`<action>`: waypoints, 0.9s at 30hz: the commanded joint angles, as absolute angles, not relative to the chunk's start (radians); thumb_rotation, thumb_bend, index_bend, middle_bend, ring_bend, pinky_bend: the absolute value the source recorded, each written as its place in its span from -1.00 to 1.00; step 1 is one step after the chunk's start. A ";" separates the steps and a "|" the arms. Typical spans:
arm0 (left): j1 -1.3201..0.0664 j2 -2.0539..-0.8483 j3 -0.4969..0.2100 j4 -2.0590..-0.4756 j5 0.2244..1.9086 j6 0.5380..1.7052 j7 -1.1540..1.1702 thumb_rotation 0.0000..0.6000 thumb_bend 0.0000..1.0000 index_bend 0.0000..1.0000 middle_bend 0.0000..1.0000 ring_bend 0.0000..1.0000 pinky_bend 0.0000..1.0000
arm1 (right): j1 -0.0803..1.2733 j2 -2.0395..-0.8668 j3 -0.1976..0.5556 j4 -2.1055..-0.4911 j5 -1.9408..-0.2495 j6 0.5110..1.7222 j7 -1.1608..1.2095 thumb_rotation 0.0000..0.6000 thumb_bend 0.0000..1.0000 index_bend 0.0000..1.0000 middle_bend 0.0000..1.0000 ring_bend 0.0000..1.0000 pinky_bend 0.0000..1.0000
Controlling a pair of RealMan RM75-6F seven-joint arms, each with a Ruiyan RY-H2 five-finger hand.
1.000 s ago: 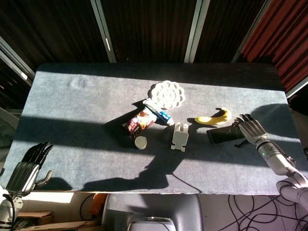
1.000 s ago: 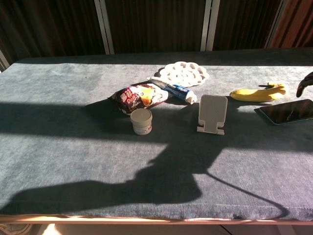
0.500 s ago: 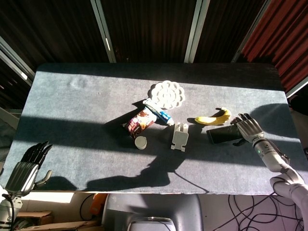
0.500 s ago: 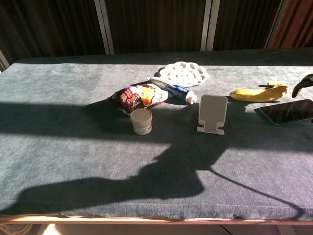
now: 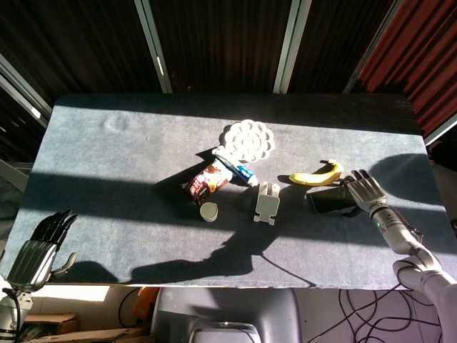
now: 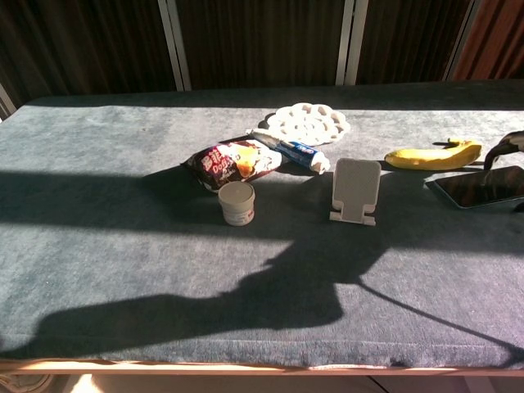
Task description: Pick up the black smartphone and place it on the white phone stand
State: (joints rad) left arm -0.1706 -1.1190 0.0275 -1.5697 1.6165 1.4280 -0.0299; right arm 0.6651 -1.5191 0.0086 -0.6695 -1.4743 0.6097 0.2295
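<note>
both hands are silvery grey with dark fingers: left hand [image 5: 41, 246], right hand [image 5: 367, 190] on a pale, segmented forearm [image 5: 405, 241].

one smartphone [image 5: 330, 201]; one stand [image 5: 266, 203]; one banana [image 5: 316, 174]

Head view: high, looking steeply down, whole table [image 5: 107, 157] visible. Chest view: low, near front edge, facing 12 o'clock. Both share central clutter around phone stand [image 5: 267, 202] [image 6: 355, 190].

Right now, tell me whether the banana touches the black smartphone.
Apart. The chest view shows a strip of table cloth between the banana and the black smartphone.
</note>
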 commanded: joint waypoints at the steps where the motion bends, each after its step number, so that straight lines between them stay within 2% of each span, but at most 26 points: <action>1: -0.170 -1.119 0.028 -1.570 1.617 1.429 -0.030 1.00 -0.21 -1.00 -1.00 -1.00 -0.82 | 0.666 -1.527 0.006 -0.664 -1.472 0.610 0.216 1.00 -0.38 -0.21 -0.44 -0.90 -1.00; 4: -0.169 -1.118 0.028 -1.570 1.617 1.432 -0.032 1.00 -0.21 -1.00 -1.00 -1.00 -0.82 | 0.664 -1.534 0.006 -0.664 -1.470 0.619 0.205 1.00 -0.37 -0.08 -0.38 -0.78 -0.99; 11: -0.169 -1.115 0.029 -1.568 1.621 1.434 -0.040 1.00 -0.21 -1.00 -1.00 -1.00 -0.82 | 0.656 -1.546 0.011 -0.653 -1.452 0.634 0.149 1.00 -0.35 0.33 -0.10 -0.52 -0.88; 18: -0.166 -1.114 0.030 -1.568 1.625 1.441 -0.043 1.00 -0.21 -1.00 -1.00 -1.00 -0.82 | 0.647 -1.553 0.014 -0.661 -1.438 0.647 0.096 1.00 -0.34 0.48 0.02 -0.39 -0.79; 27: -0.164 -1.112 0.032 -1.566 1.632 1.447 -0.051 1.00 -0.21 -1.00 -1.00 -1.00 -0.82 | 0.630 -1.525 0.018 -0.722 -1.435 0.705 0.023 1.00 -0.31 0.74 0.22 -0.16 -0.54</action>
